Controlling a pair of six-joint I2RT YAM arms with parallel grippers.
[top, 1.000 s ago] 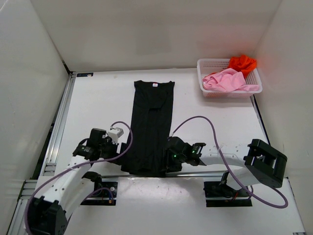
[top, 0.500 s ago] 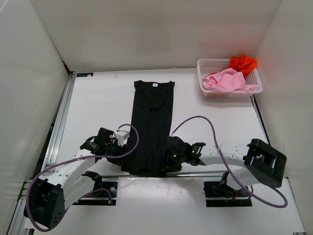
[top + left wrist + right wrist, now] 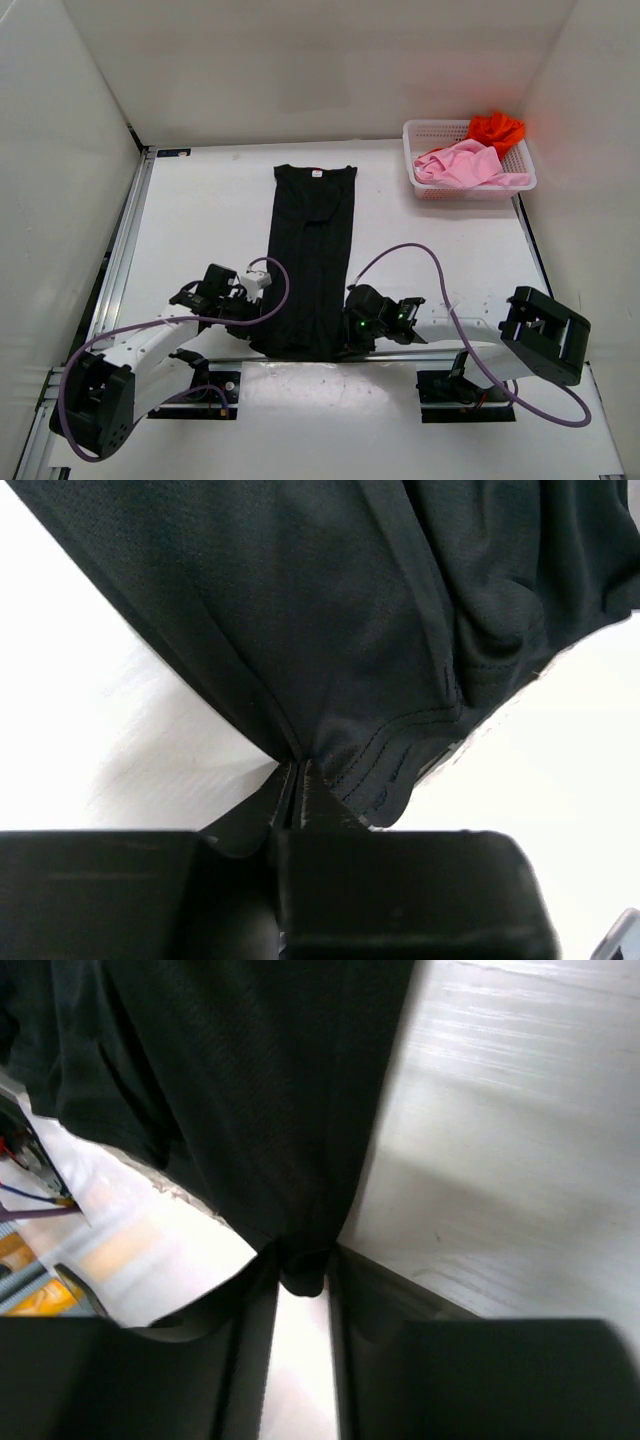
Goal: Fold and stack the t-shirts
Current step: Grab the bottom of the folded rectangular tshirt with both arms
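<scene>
The black t-shirt (image 3: pixel 310 250) lies as a long narrow strip down the middle of the table, collar at the far end. My left gripper (image 3: pixel 258 322) is at its near left corner, and in the left wrist view the jaws (image 3: pixel 297 780) are shut on the hem of the black t-shirt (image 3: pixel 330 630). My right gripper (image 3: pixel 346 336) is at the near right corner, where its fingers pinch a small bunch of the black cloth (image 3: pixel 260 1090) at the tips of the gripper (image 3: pixel 303 1272). The light pink t-shirt (image 3: pixel 462 165) and the orange-red t-shirt (image 3: pixel 496 128) lie crumpled in the basket.
The white mesh basket (image 3: pixel 409 140) stands at the far right corner by the right wall. A metal rail (image 3: pixel 115 270) runs along the left side of the table. Purple cables (image 3: pixel 400 250) loop over the near part of the table beside both arms.
My left gripper has moved right to the shirt's near left corner and shut on the hem. My right gripper has shifted slightly nearer and narrowed onto the cloth.
</scene>
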